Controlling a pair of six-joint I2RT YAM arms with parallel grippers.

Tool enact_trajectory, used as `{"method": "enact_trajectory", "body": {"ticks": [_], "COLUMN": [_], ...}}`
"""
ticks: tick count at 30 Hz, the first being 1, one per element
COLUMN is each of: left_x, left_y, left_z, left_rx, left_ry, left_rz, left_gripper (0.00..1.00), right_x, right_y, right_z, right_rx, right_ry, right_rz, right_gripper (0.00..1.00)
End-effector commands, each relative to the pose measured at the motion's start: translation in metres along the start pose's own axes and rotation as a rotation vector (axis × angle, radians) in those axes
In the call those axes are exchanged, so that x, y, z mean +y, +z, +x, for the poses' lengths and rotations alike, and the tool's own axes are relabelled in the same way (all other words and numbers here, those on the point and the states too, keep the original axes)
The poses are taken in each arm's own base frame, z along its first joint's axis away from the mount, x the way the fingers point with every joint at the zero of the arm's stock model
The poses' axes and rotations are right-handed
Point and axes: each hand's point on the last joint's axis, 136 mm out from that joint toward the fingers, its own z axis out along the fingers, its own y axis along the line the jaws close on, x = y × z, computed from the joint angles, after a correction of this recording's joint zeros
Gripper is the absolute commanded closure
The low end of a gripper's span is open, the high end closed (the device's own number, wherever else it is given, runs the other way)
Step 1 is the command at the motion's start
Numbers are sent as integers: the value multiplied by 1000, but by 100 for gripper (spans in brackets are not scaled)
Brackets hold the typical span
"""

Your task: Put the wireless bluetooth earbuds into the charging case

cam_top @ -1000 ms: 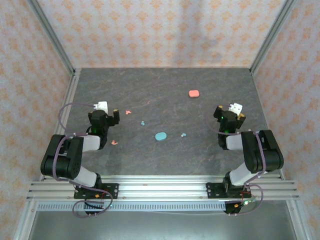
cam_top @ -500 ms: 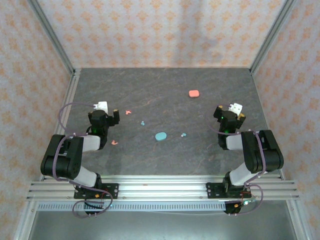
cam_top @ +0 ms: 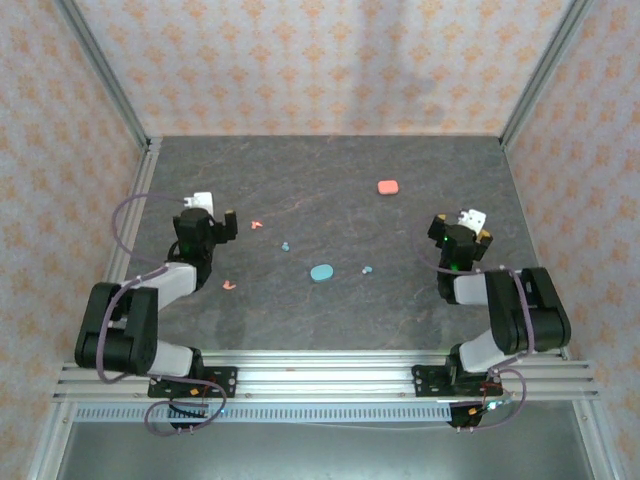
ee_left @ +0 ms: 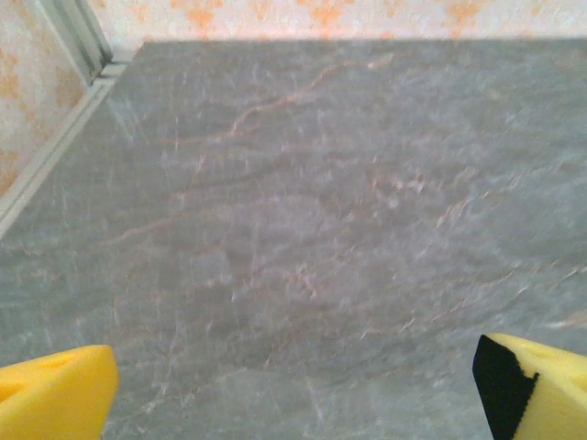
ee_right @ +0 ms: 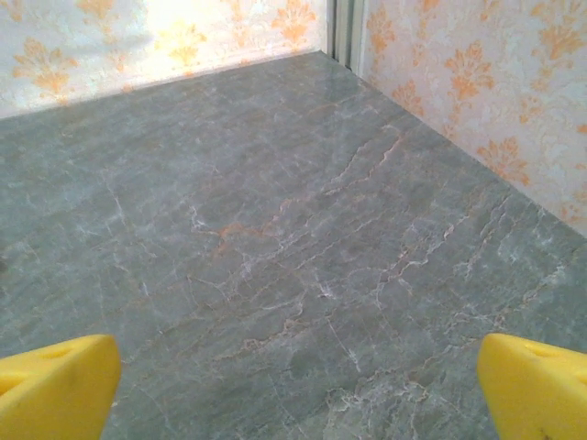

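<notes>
With left gripper and right gripper both wide apart and empty, lower left squarely over coral earbud near it, pinch gently, carry to coral case far back.

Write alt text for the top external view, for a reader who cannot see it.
Two robot arms reach from the near edge over a dark stone-patterned table, left end effector and right end effector both open and empty. Between them lie a teal case, a pink case farther back, two teal earbuds and two pink earbuds, all apart.
</notes>
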Motion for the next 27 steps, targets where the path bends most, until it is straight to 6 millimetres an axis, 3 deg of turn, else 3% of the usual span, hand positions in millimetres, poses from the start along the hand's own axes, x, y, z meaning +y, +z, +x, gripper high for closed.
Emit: {"method": "enact_trajectory", "body": {"ticks": [1,5,8,12,15,19,21,27], "left_x": [-14,-51,-89,-141,-183,-223,-234,-249], "left_y": [-15,-28,-38,-64,-92,-135,-149,-175], "left_z": [-22,-36,-22,-7,11,44,58,105], "left_rx": [35,130,288,363,371,348,347,383], "left_ry": [-28,-19,89,270,440,732,809,1035], "left_rz": [63,180,288,443,612,779,839,991], "left_gripper": [0,0,0,0,0,0,0,2], "right_x": [3,10,27,47,73,90,92,95], "right_y": [-10,-24,-37,-57,-76,-98,-108,-139], "right_z": [-21,-37,-35,-22,-2,44,66,92], "right_rx": [26,172,322,451,550,688,742,770], "right_ry": [15,123,157,211,260,401,427,403], "right_rz": [-10,-22,-88,-120,-190,-222,-209,-211], "right_gripper": [1,1,0,0,1,0,0,0]}}
